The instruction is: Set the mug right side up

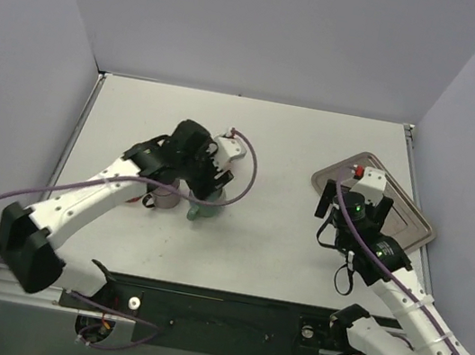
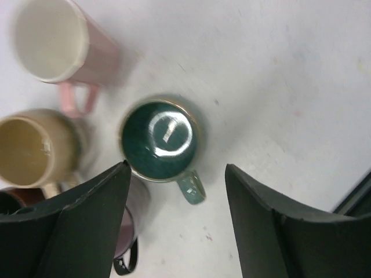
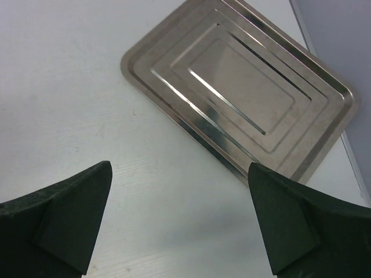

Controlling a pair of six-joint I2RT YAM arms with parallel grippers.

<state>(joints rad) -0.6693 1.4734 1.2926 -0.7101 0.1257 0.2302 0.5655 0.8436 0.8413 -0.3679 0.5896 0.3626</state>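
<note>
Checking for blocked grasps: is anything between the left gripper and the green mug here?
Nothing visible. The left gripper hangs open directly over the green mug, which stands on the table. The beige mug and pink mug sit off to one side, apart from it.

Left-wrist view: green mug (image 2: 162,139), dark teal with a glossy white highlight, thin tan rim, paler green handle. Pink mug (image 2: 95,58), white inside. Beige mug (image 2: 35,147), ochre inside. Red-brown mug (image 2: 13,197), dark, at the frame edge. Left hand (image 2: 177,174), matt black fingers. Right-wrist view: tray (image 3: 232,92), silver metal patterned with nested rectangular ridges; right hand (image 3: 179,168), blackish green. Overhead view: tabletop (image 1: 298,142), plain white; left arm (image 1: 78,204), white with black joints; cable (image 1: 254,169), purple.
</note>
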